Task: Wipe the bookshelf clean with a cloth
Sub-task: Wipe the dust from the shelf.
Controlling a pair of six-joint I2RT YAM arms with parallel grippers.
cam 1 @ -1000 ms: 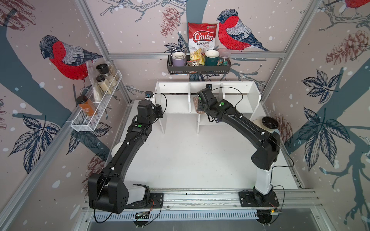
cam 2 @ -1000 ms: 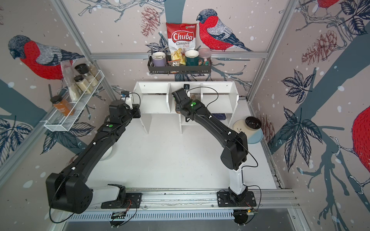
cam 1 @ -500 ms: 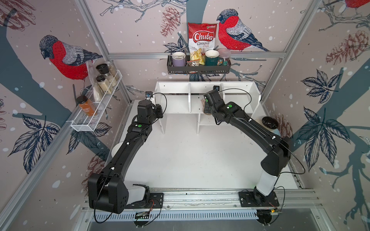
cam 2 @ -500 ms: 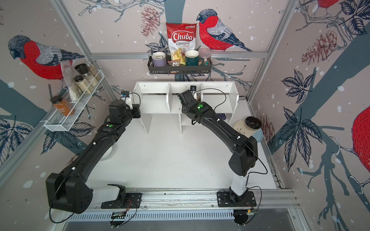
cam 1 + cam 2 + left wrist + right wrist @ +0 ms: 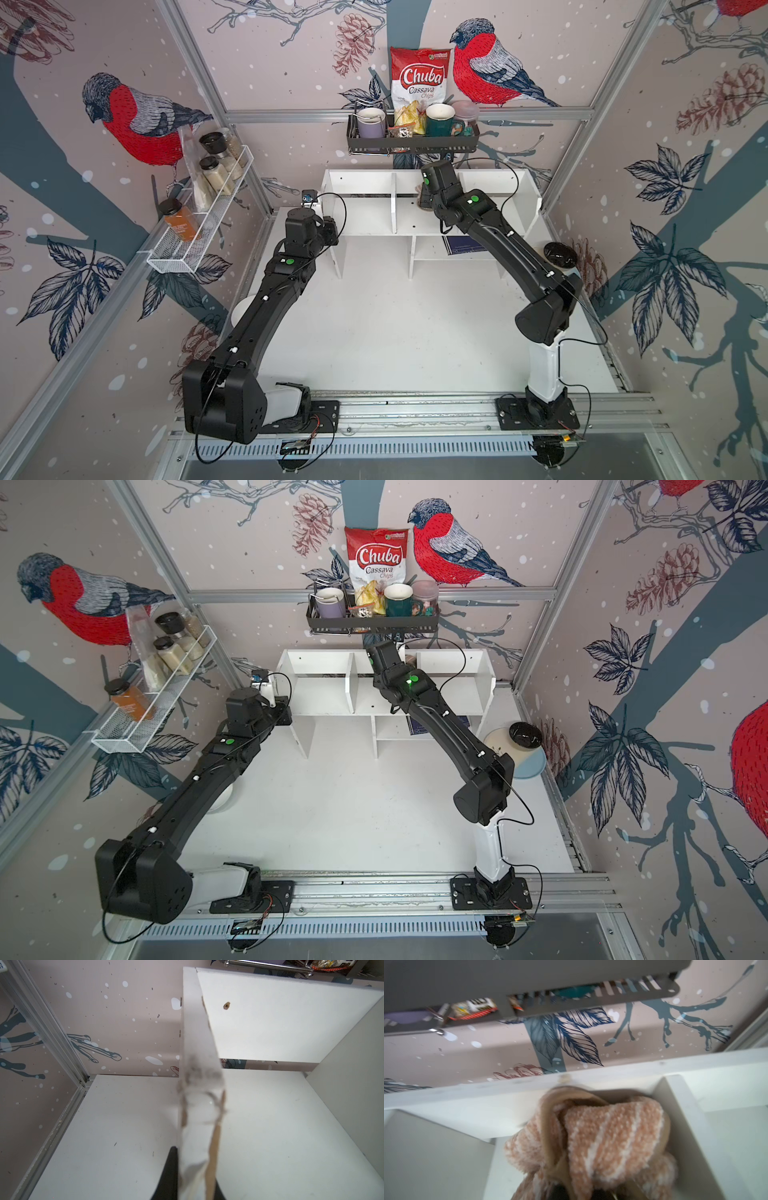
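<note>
Left wrist view: left gripper (image 5: 194,1188) fingers cut off by frame edge; bookshelf (image 5: 199,1076) panel between them blurred. Right wrist view: blurred cloth (image 5: 602,1136) covers right gripper (image 5: 424,199) tips. Both top views: right arm (image 5: 498,245) hides part of book (image 5: 459,246).

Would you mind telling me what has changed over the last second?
The right gripper has closed on the cloth in the middle compartment of the bookshelf and lifted it, and that arm's elbow has swung outward. The left gripper stays clamped on the bookshelf's end panel. Nothing else moved.
</note>
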